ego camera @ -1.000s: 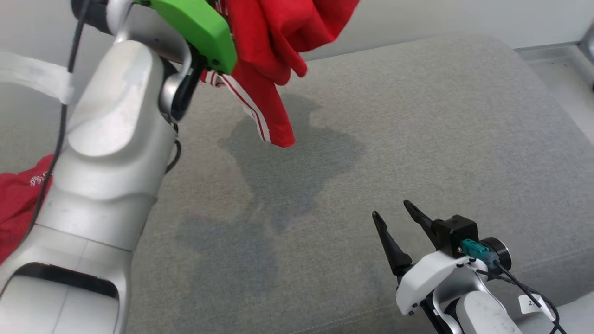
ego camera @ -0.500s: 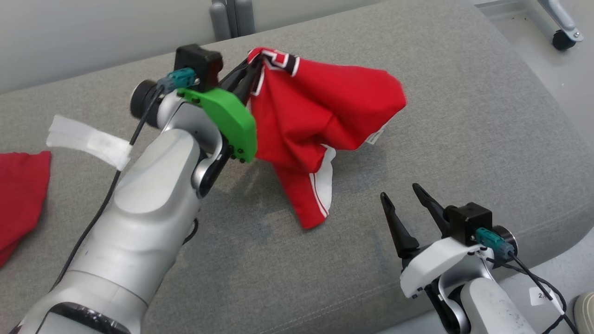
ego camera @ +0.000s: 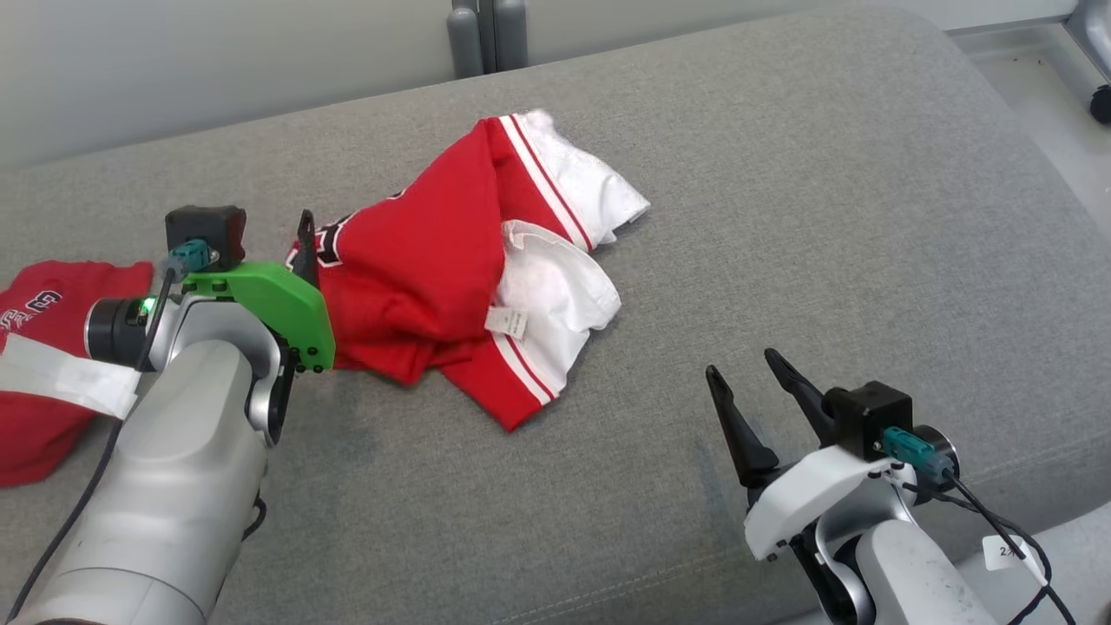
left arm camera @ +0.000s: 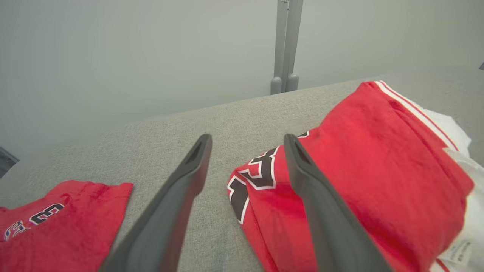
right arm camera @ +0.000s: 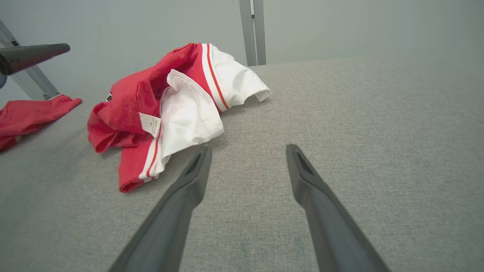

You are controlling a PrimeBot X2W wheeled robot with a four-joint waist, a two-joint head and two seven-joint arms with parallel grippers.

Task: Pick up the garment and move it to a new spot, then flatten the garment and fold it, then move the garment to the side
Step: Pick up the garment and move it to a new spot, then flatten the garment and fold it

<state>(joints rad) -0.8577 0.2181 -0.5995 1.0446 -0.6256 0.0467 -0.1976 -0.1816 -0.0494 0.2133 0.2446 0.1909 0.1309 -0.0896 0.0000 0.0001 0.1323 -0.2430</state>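
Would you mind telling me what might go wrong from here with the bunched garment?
The garment lies bunched with its white part folded over, so a pinch may catch several layers and flattening could trap creases. The open left end effector sits at its numbered edge and might snag it on moving. A second red garment lies close by and could get swept along.

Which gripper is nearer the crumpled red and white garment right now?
Left. The left gripper is open at the garment's numbered edge; the right gripper hangs apart, beyond its striped hem.
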